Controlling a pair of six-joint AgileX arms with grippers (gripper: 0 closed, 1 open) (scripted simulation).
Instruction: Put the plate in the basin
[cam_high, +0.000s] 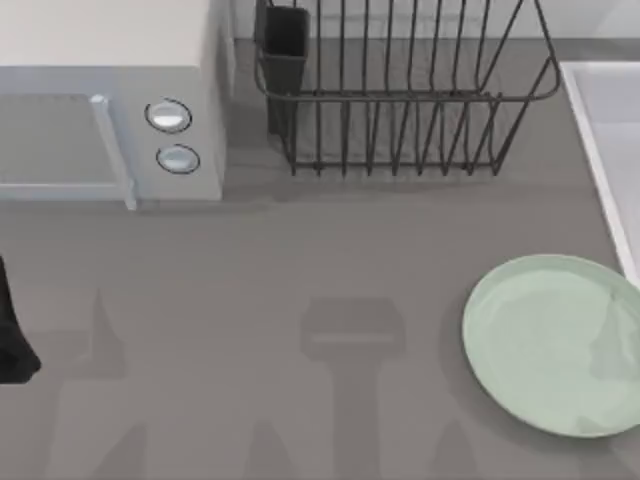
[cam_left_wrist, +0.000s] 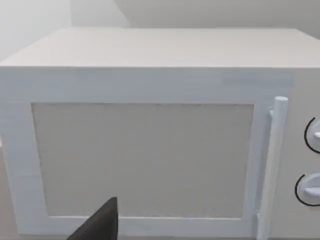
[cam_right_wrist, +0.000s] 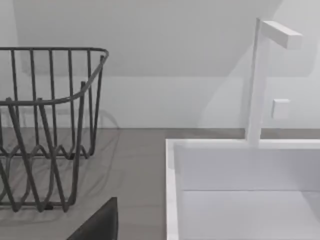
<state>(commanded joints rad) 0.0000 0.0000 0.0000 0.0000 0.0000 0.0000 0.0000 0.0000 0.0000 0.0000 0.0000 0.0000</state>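
One plate (cam_high: 555, 343) lies flat on the desk (cam_high: 300, 280) in the top view, just beside the basin (cam_high: 610, 130) and nearer me than its rim; nothing holds it, so I judge the task not yet begun. My left arm (cam_high: 12, 335) is parked well away from the basin. The left wrist view faces the microwave (cam_left_wrist: 150, 150); whether either end effector is spread I cannot tell. The right wrist view faces the basin beside the dish rack (cam_right_wrist: 45, 130). Next, I'd bring the right arm down to the plate's rim.

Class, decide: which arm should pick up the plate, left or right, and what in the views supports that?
Right. The plate lies at the table's right, beside the basin, and the right wrist view faces the basin. The left arm sits at the far left, facing the microwave.
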